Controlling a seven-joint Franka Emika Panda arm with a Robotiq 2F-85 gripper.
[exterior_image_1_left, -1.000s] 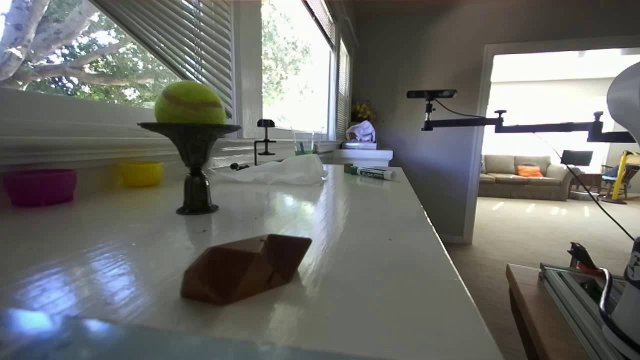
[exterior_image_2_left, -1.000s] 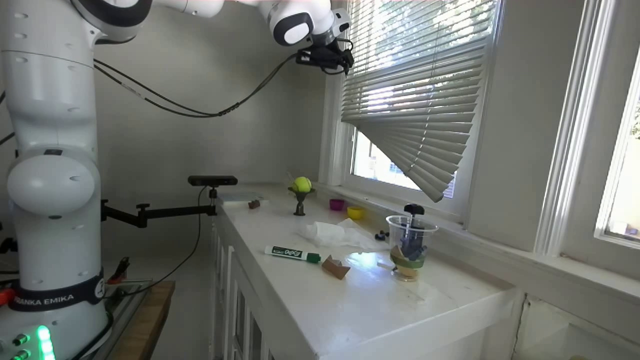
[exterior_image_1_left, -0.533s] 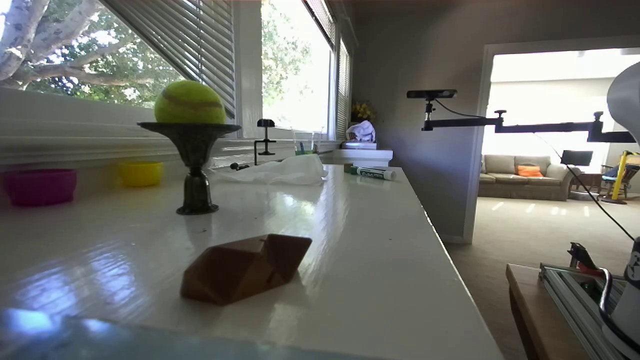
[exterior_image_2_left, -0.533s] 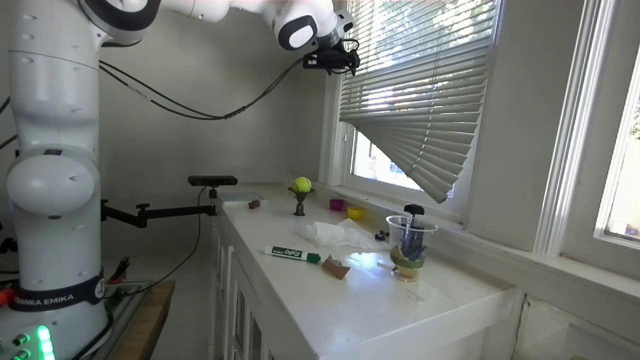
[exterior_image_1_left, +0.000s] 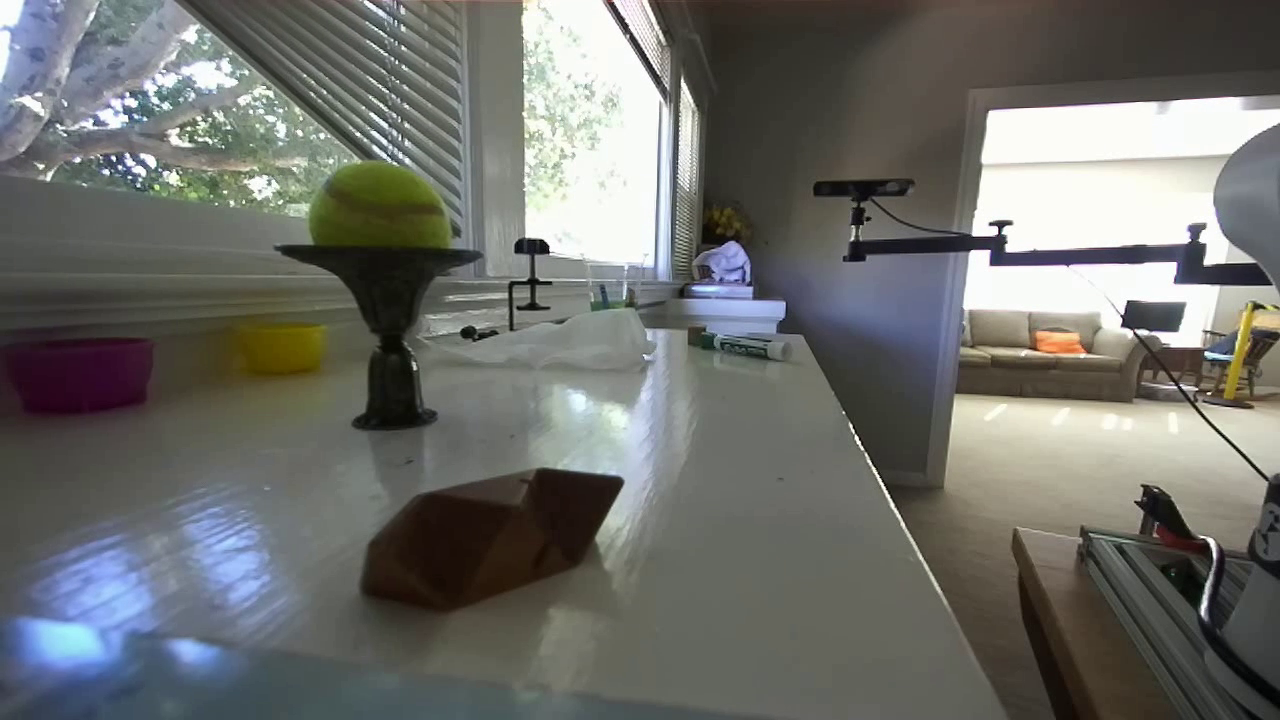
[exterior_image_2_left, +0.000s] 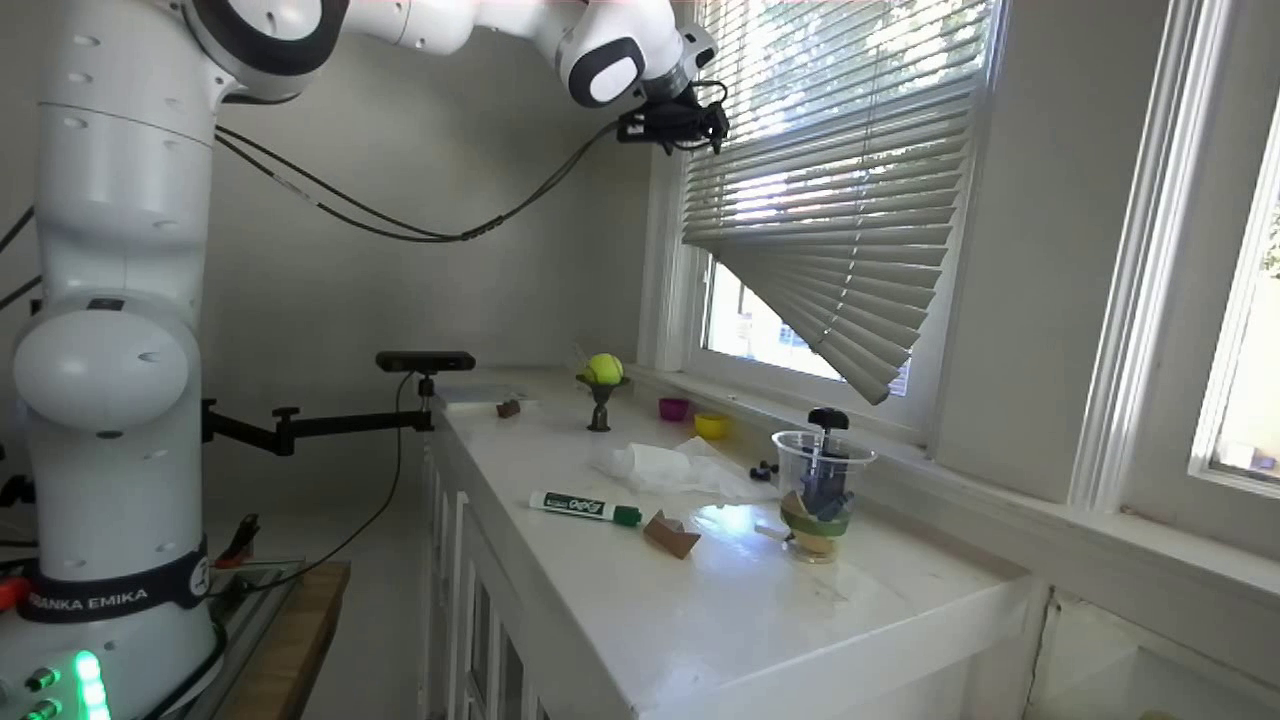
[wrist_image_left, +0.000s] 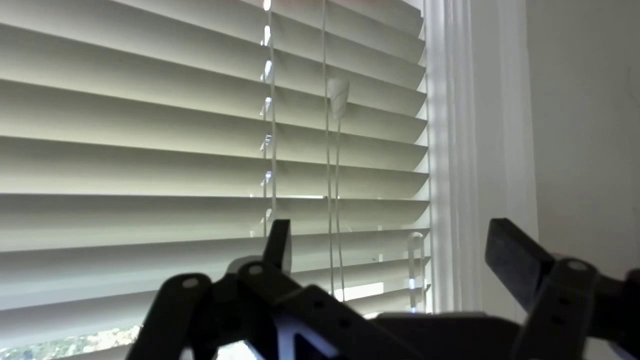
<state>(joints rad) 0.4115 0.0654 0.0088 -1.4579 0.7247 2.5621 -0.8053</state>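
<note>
My gripper (wrist_image_left: 392, 245) stands wide open, with nothing between its dark fingers (wrist_image_left: 520, 265). In the wrist view it faces the pale slatted blind (wrist_image_left: 150, 170), with the white window frame (wrist_image_left: 455, 150) to the right. Thin cords with a small white tassel (wrist_image_left: 338, 97) hang against the slats. A clear hooked wand (wrist_image_left: 414, 270) shows low at the blind's right edge. In an exterior view the gripper (exterior_image_2_left: 693, 148) is high above the counter, close to the left side of the blind (exterior_image_2_left: 830, 170); touching cannot be made out. The blind's lower slats slant and fan out.
On the white counter (exterior_image_2_left: 720, 620) stand a tennis ball (exterior_image_2_left: 604, 369) on a dark stand (exterior_image_2_left: 600, 408), purple (exterior_image_2_left: 673, 409) and yellow (exterior_image_2_left: 711, 426) cups, and a filled clear cup (exterior_image_2_left: 822, 500). A marker (exterior_image_2_left: 580, 507), brown pieces (exterior_image_1_left: 480, 545) and a crumpled white sheet (exterior_image_2_left: 670, 468) lie there.
In an exterior view the arm and gripper have moved a little right and slightly down. The blind's lower end swayed slightly and came back. The things on the counter have not moved.
</note>
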